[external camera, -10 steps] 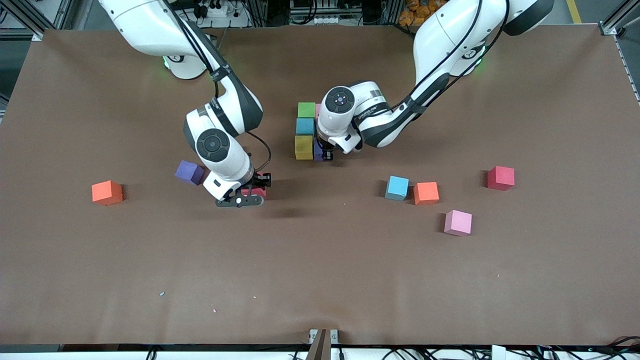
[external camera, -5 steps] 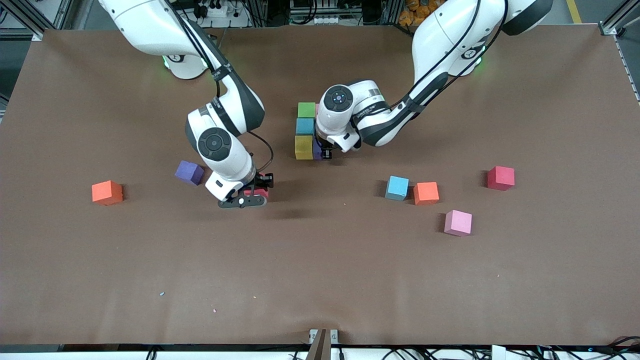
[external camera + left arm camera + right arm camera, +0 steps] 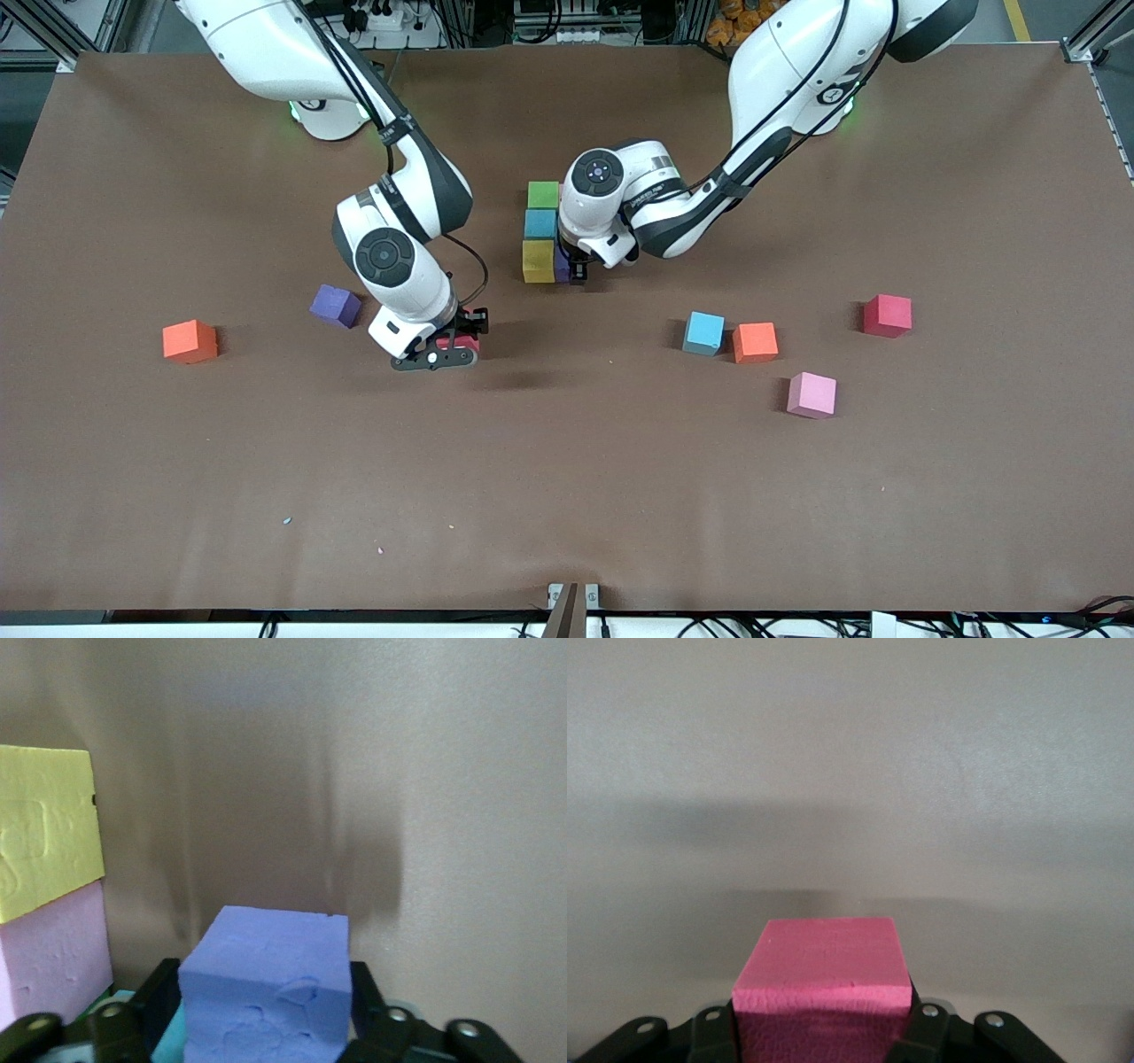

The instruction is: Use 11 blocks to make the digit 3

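Left tool point(image 3: 574, 271) hides most of purple block point(image 3: 563, 268).

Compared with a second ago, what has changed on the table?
The right gripper, shut on the deep pink block, drifted slightly toward the left arm's end of the table. The left gripper stayed low at the purple block beside the yellow block. The loose blocks did not move.

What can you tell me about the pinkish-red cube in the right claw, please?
The pinkish-red foam cube is matte, with sharp edges and a slightly dimpled front face. It sits level, gripped on two opposite sides by the right claw, apparently lifted off the brown table cover; nothing else touches it.
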{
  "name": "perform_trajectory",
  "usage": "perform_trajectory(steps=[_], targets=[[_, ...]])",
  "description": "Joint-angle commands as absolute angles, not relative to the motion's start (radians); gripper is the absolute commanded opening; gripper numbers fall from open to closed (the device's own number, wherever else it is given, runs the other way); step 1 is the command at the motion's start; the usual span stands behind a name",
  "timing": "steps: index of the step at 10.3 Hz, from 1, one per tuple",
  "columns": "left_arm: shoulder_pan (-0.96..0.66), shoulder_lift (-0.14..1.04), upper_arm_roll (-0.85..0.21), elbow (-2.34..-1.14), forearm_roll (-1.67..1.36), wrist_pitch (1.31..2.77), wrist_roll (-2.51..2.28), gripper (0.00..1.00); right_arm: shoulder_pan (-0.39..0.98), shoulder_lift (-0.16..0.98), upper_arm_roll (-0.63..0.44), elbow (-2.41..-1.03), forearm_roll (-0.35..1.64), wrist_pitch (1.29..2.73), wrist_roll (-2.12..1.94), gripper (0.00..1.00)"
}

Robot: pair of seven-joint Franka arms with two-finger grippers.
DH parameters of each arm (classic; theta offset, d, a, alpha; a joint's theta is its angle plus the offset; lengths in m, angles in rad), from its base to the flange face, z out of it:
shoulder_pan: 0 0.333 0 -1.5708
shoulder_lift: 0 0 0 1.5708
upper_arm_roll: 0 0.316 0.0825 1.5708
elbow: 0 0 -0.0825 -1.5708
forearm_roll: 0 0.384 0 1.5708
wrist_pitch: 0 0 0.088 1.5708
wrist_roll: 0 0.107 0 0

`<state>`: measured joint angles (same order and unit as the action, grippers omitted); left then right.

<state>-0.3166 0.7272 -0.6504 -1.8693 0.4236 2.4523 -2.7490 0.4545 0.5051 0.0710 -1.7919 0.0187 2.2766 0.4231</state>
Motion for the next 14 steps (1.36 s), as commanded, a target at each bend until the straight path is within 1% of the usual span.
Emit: perform_trajectory(steps=[1, 3, 6, 8, 9, 11, 14], targets=[[-0.327, 0.694, -0.652, -1.878, 0.439, 2.418, -2.87, 1.0, 0.478, 0.52, 0.069, -1.763, 0.017, 2.267, 0.42, 0.1], [-0.318, 0.645, -0.653, -1.879, 0.44, 2.372, -2.864, 1.0, 0.501, 0.526, 0.069, -1.758, 0.018, 2.263, 0.431, 0.1], [-0.278, 0.556, -0.708, -1.881, 0.437, 2.283, -2.843, 1.0, 0.523, 0.561, 0.069, -1.723, 0.02, 2.263, 0.46, 0.1], [-0.209, 0.522, -0.756, -1.881, 0.437, 2.212, -2.746, 1.0, 0.561, 0.613, 0.069, -1.663, 0.02, 2.263, 0.541, 0.09], [-0.177, 0.503, -0.761, -1.875, 0.437, 2.171, -2.681, 1.0, 0.583, 0.649, 0.069, -1.626, 0.02, 2.263, 0.613, 0.09], [-0.065, 0.489, -0.782, -1.859, 0.437, 2.168, -2.597, 1.0, 0.61, 0.676, 0.069, -1.609, 0.018, 2.266, 0.667, 0.09], [0.058, 0.506, -0.785, -1.861, 0.437, 2.163, -2.573, 1.0, 0.663, 0.678, 0.067, -1.623, 0.018, 2.264, 0.687, 0.09]])
